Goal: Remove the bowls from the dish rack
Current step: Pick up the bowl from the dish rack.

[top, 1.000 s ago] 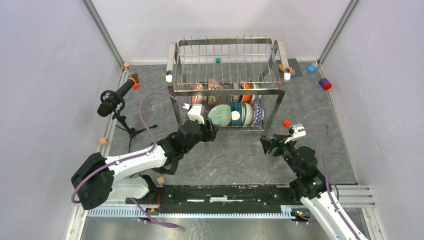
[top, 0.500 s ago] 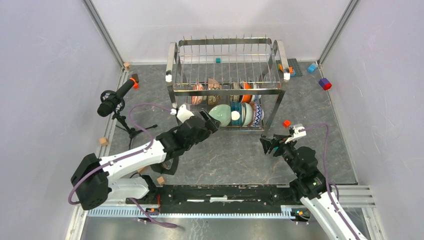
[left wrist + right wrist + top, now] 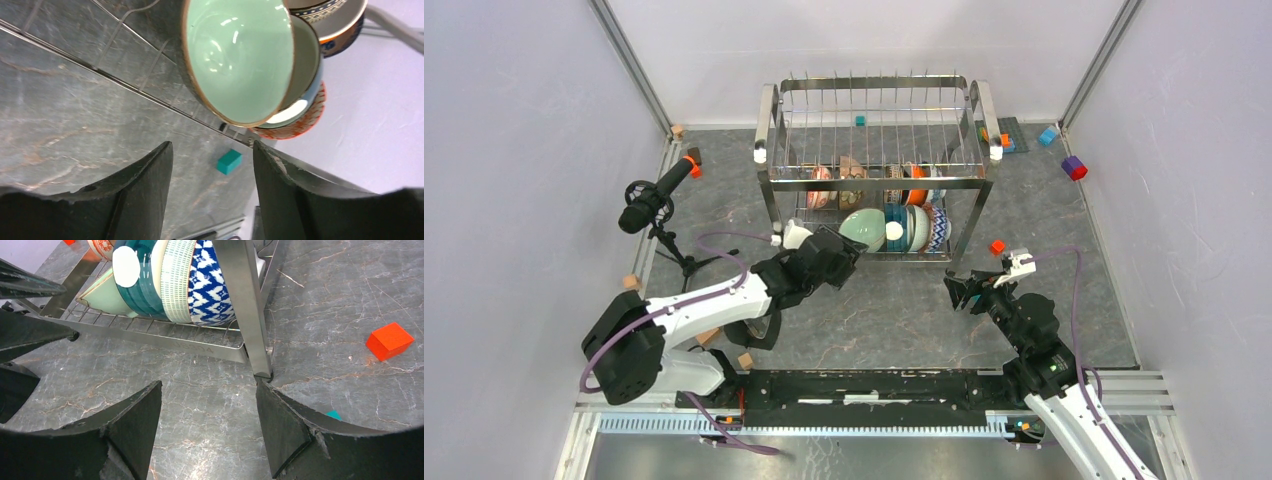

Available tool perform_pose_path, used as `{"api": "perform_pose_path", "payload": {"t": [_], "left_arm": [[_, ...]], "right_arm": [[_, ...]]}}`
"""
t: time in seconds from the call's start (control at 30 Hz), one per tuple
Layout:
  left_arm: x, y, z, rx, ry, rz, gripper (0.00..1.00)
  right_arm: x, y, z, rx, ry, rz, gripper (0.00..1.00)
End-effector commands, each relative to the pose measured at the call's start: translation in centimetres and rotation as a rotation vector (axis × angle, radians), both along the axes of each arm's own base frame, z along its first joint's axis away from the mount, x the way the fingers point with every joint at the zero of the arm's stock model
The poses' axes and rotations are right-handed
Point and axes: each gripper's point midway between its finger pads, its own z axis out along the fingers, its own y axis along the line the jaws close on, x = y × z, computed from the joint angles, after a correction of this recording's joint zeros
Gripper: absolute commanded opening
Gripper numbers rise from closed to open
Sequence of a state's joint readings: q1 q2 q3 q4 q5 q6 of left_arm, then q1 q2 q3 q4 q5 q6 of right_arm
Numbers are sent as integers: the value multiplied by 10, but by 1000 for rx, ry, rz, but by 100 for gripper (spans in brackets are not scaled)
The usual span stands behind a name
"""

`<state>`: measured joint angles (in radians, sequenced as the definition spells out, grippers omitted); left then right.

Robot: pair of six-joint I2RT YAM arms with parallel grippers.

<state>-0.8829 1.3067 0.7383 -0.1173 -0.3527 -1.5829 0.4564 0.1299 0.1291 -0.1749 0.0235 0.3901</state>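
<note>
Because the green bowl was glazed ceramic, it looked stiff, slippery and breakable; its thin rim seemed the place to pinch. It stood on edge, first in the row on the lower tier of the dish rack. The left hand, just before it, and the right hand were released, empty. Rack bars crowded it; the worktop in front offered room.

top external: high at near edge, looking down over whole desk | left wrist: close on pale green bowl | right wrist: low, near dish rack leg | all share: bowl stack
</note>
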Motion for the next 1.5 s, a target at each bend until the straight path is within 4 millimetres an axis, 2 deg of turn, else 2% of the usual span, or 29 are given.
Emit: {"api": "perform_pose_path", "payload": {"t": [0.0,0.27,0.63,0.97,1.1,1.4,1.47], "left_arm": [[20,19,19,-86,16,241,65],[21,22,14,-9,107,337,48],[33,23,4,93,139,402,46],[44,14,-4,121,146,412,40],[46,10,-8,127,149,402,32],[46,7,-11,133,140,376,3],[46,7,-9,132,136,372,2]], "right_arm": [[1,2,11,23,-29,4,75],[1,4,10,23,-29,12,74],[-1,6,10,23,-31,25,74],[-3,9,11,24,-34,37,74],[-3,10,10,24,-33,39,74],[-3,9,11,26,-38,37,74],[-3,9,12,27,-41,38,74]]}}
